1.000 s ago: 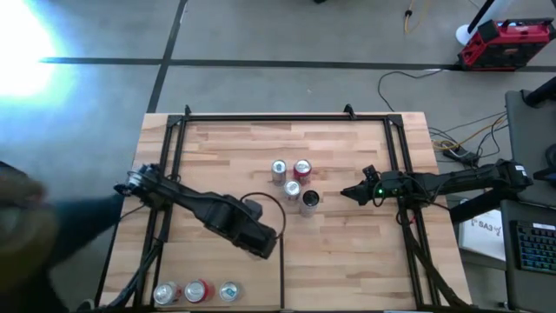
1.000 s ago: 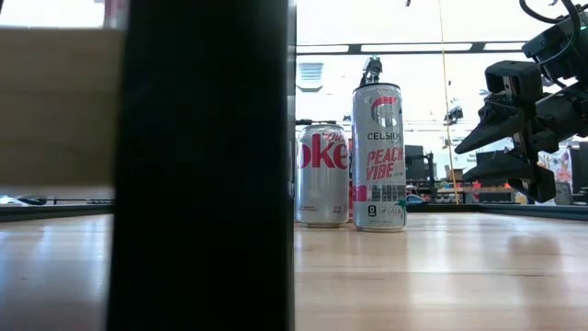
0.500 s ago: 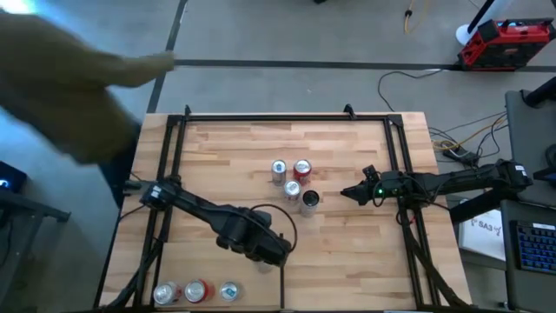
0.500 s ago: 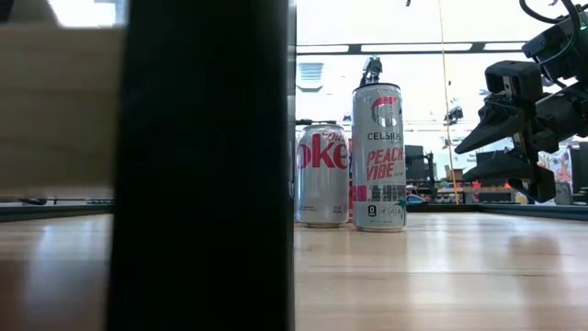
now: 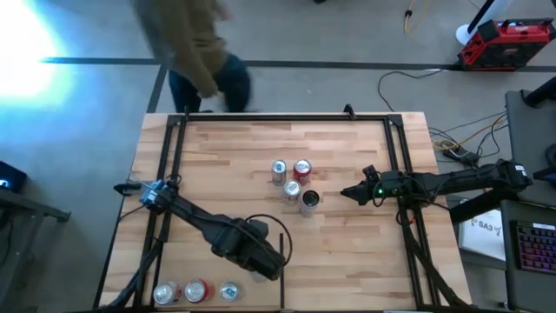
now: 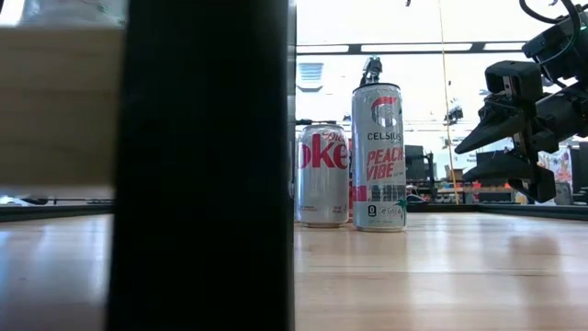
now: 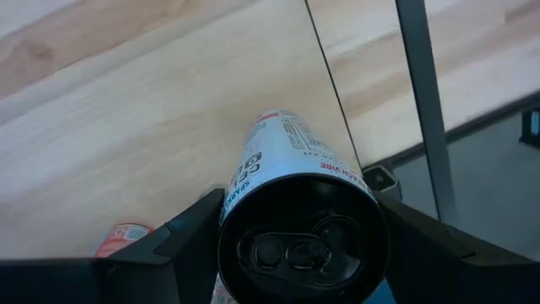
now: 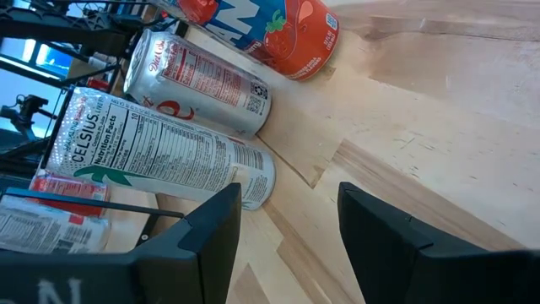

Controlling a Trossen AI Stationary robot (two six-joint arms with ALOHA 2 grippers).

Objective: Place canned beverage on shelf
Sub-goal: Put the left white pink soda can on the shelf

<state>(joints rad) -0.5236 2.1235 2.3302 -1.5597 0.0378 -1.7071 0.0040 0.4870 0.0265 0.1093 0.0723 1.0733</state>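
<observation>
Left hand [image 5: 265, 261] now nearer the divider strip [image 5: 282, 274], clenched on a Celsius can [image 7: 295, 219] over the shelf [image 5: 226, 152].

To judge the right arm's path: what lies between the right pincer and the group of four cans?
Only bare table top lies between the right pincer and the four cans, seen in the high view.

Grey concrete floor [image 5: 304, 52] surrounds the work area, crossed by a dark line [image 5: 347, 63]. A bright glare [image 5: 26, 43] washes one corner. A person [image 5: 195, 48] stands on the floor. Loose cables [image 5: 408, 83] trail toward a red case [image 5: 504, 42]. A keyboard [image 5: 532, 248] sits at the side. Ceiling lights [image 6: 395, 48] glow behind.
</observation>
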